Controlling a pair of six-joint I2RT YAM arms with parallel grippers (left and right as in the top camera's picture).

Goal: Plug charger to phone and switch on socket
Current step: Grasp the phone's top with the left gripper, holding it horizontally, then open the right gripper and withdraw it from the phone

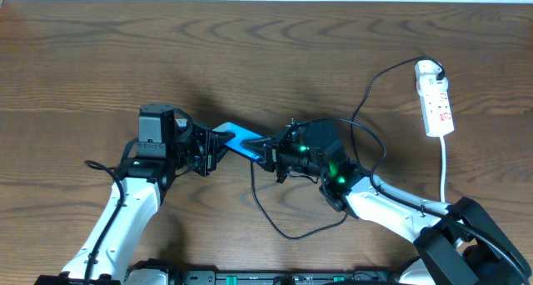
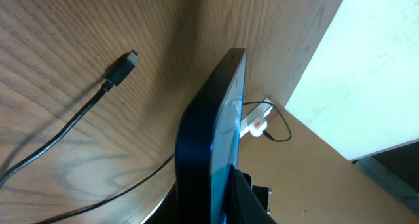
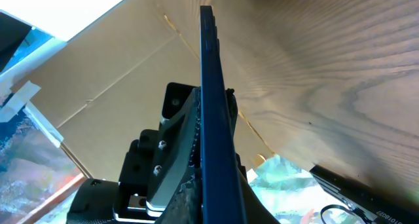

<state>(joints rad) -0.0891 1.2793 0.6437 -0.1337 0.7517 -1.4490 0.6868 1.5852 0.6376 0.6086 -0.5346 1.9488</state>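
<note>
My left gripper (image 1: pixel 216 146) and right gripper (image 1: pixel 269 151) both pinch the phone (image 1: pixel 241 140), unplugged; next, one should fetch the charger tip (image 2: pixel 124 67).

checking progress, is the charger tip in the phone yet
out: the charger tip lies on the table, apart from the phone

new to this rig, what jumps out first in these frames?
The phone sits mid-table, gripped from both ends by the left gripper and the right gripper, so both wrist views see it edge-on. The charger is not plugged into it: the connector tip lies loose on the wood beside the phone. The socket lies far off, near the table's right edge.
</note>
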